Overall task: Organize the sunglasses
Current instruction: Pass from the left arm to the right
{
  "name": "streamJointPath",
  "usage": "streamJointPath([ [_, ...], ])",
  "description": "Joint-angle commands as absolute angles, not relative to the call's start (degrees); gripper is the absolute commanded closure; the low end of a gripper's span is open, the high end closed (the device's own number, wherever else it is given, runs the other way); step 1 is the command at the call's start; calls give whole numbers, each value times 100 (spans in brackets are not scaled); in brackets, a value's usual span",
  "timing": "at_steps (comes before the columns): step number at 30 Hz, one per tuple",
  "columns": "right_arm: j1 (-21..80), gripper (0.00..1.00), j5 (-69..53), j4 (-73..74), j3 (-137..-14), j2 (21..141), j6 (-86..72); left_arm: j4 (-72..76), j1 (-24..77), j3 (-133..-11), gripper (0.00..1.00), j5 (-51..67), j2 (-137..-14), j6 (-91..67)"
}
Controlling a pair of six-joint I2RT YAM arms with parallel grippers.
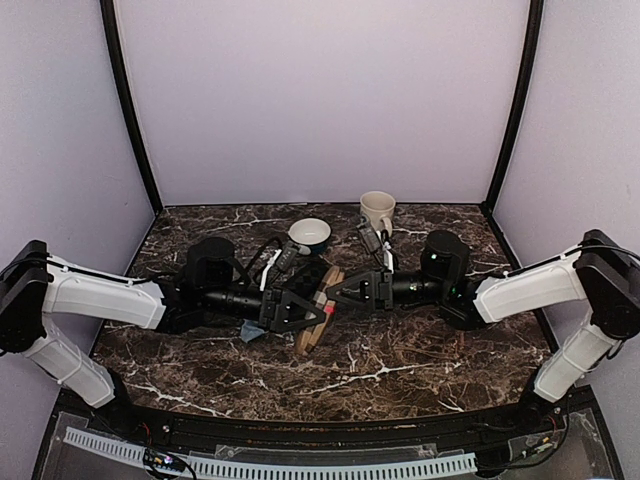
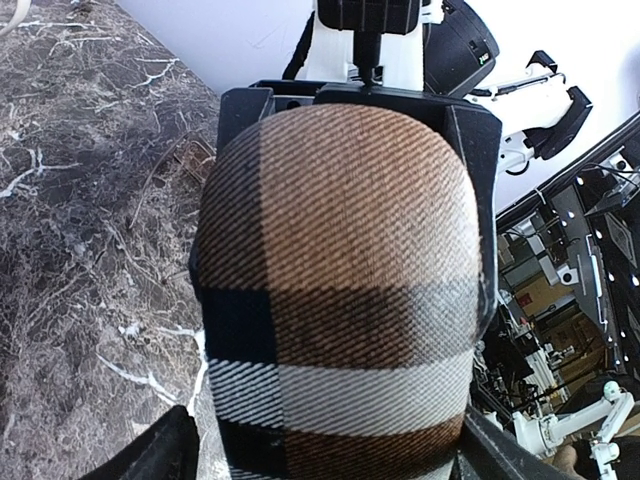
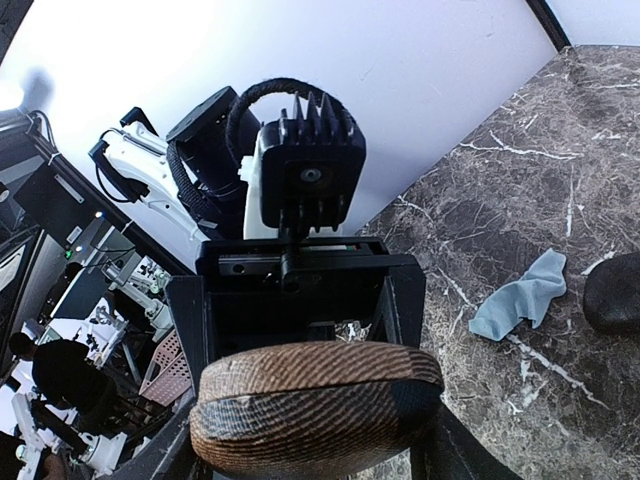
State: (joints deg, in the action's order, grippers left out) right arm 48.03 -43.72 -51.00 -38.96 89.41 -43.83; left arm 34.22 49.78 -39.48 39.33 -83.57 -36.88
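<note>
2 robot arms meet over the middle of a dark marble table (image 1: 420, 375), sharing 1 brown striped case (image 2: 340, 280) between them. The right gripper (image 1: 345, 290) reaches in from the right and clamps its 2 fingers on one end of the case, which fills the span between them in the right wrist view. The left gripper (image 1: 305, 312) comes in from the left with its fingers (image 2: 150, 455) flanking the other end. The pictures do not settle whether they press the fabric or stand just clear of it. The case hangs above the marble, its woven bands of brown, black and white facing the left wrist camera. The sunglasses cannot be picked out with confidence in any view. A few thin dark wire lines (image 2: 178, 160) lie on the marble beside the case, too faint to identify. A crumpled blue cloth (image 3: 522, 295) rests on the table to the left of the case, near the left arm. Toward the far edge stand 1 white-lined bowl (image 1: 310, 235) and, to its right, 1 cream mug (image 1: 377, 210). A dark rounded object (image 3: 612, 290) sits near the cloth, cut off by the frame.
</note>
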Motion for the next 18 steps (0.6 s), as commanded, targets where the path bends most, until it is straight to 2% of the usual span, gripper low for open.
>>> streamJointPath([
  [1,4790,100,-4466,-5491,-3964,8931,-4374,3477,4975,-3911,14,3860,-8248,-3675],
  [7,4706,100,-4455,-5233,-4081,8972,-4577,3136,4975,-3899,10,3713,-8017,-3187],
  [10,4676,100,-4365,-4923,-4127,8935,-4541,2461,4975,-4001,1,3498,-7768,-2570],
  [15,4658,100,-3942,-4226,-4282,8767,-4150,1828,4975,-4153,1,3187,-7658,-2255],
  [18,4700,100,-3235,-3184,-4562,8641,-3745,1760,5023,-4185,1,2703,-7592,-2328],
])
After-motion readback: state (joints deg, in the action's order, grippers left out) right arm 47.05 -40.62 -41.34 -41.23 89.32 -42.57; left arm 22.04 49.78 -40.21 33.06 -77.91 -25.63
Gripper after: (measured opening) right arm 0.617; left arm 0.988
